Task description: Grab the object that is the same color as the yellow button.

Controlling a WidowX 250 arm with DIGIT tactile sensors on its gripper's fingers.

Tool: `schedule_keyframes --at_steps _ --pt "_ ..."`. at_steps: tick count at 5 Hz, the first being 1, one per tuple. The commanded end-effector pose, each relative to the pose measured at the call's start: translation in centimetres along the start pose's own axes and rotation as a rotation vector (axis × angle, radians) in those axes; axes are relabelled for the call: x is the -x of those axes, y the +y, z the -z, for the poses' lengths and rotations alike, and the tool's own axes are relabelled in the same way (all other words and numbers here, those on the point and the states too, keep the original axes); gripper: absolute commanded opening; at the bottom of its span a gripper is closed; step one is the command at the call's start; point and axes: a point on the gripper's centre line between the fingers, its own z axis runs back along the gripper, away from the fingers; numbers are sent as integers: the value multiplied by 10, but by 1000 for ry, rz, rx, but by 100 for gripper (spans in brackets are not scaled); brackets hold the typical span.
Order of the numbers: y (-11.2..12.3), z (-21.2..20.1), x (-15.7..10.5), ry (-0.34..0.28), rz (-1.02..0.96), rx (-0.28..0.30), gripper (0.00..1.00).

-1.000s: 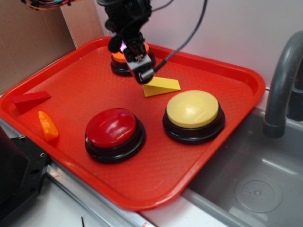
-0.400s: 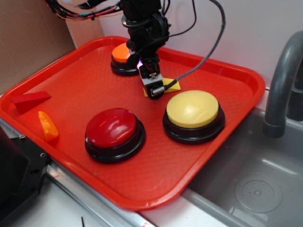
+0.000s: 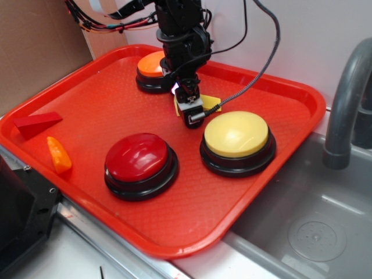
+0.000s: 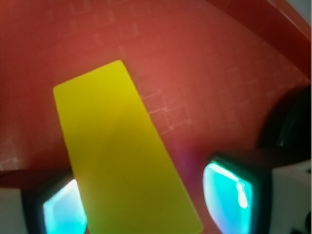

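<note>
Yellow wedge straddled by the spread gripper

The yellow wedge (image 4: 122, 156) lies on the red tray (image 3: 87, 104), just behind the yellow button (image 3: 236, 133). The gripper (image 4: 146, 195) hangs over it, jaws apart, its long axis running skewed between the pads (image 4: 226, 190), left pad nearer.

On the red tray (image 3: 87, 99), the hand (image 3: 190, 113) hangs low over the yellow wedge (image 3: 210, 103), hiding most of it; its jaws are parted. The yellow button (image 3: 237, 133) sits just beside the wedge at five o'clock. The orange button (image 3: 152, 65) lies at ten o'clock from the hand, the red button (image 3: 138, 156) at seven. A red wedge (image 3: 37, 123) and an orange piece (image 3: 58, 154) rest near the tray's nine o'clock edge. A sink (image 3: 314, 226) and faucet (image 3: 346, 104) stand at three o'clock.
</note>
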Motion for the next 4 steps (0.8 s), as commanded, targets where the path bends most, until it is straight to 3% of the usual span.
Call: schedule_keyframes --at_steps 1,2,3,4 --pt "-7 -30 16 -26 -6 -14 0" --pt "6 -78 43 -22 -86 -20 0" --pt "32 -125 75 -2 -273 49 0" --pt "42 -162 108 -32 -497 55 0"
